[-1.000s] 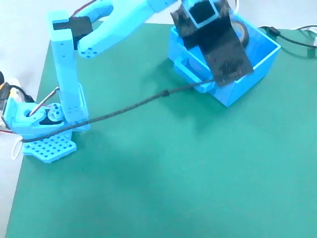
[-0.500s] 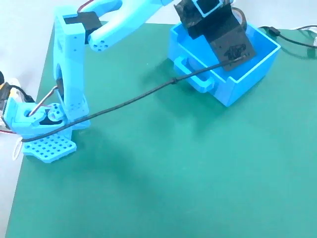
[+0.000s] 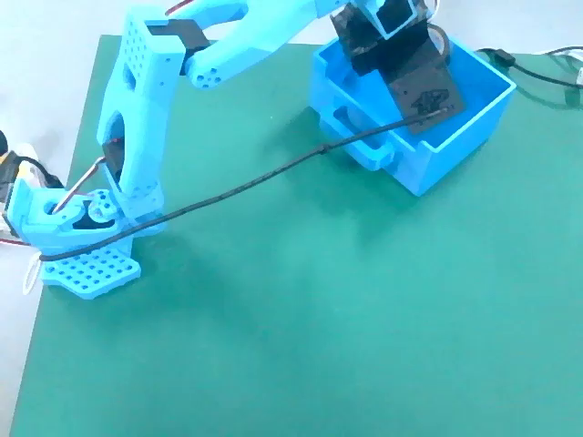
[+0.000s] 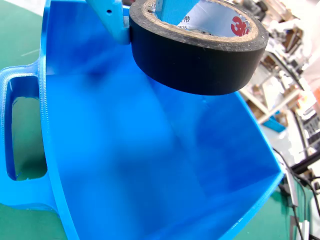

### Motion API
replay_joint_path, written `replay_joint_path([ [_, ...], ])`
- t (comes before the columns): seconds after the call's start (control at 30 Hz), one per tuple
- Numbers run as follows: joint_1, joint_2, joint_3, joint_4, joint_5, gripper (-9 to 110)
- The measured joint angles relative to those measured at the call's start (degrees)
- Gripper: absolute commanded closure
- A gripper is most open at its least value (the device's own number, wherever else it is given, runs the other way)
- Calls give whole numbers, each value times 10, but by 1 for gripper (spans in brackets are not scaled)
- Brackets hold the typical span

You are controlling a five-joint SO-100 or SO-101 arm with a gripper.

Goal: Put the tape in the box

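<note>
In the wrist view the tape (image 4: 200,55), a black roll with a whitish core, hangs over the inside of the blue box (image 4: 125,150). My gripper (image 4: 145,27) is shut on the roll, with one blue finger outside it and the other through its core. The box's loop handle (image 4: 20,130) shows at the left. In the fixed view the box (image 3: 455,137) stands at the back right of the green mat. The black wrist housing (image 3: 401,68) sits over its opening and hides the fingers. Only a dark arc of the tape (image 3: 444,45) peeks out there.
A black cable (image 3: 246,187) runs from the arm's base (image 3: 73,237) across the green mat (image 3: 319,319) to the wrist, crossing the box's near rim. More cables (image 3: 537,68) lie beyond the box at the right. White tabletop borders the mat on the left.
The arm has leaned further toward the box. The wrist housing has shifted toward the box's far side, uncovering the near wall and handle. The tape stays in the gripper.
</note>
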Motion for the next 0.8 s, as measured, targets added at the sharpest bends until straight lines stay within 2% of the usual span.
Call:
replay_joint_path([
  [0.73, -8, -18, -1, -11, 11, 102],
  [0.77, -5, -18, -1, -11, 11, 101],
  [0.8, -4, -18, -1, -11, 11, 95],
])
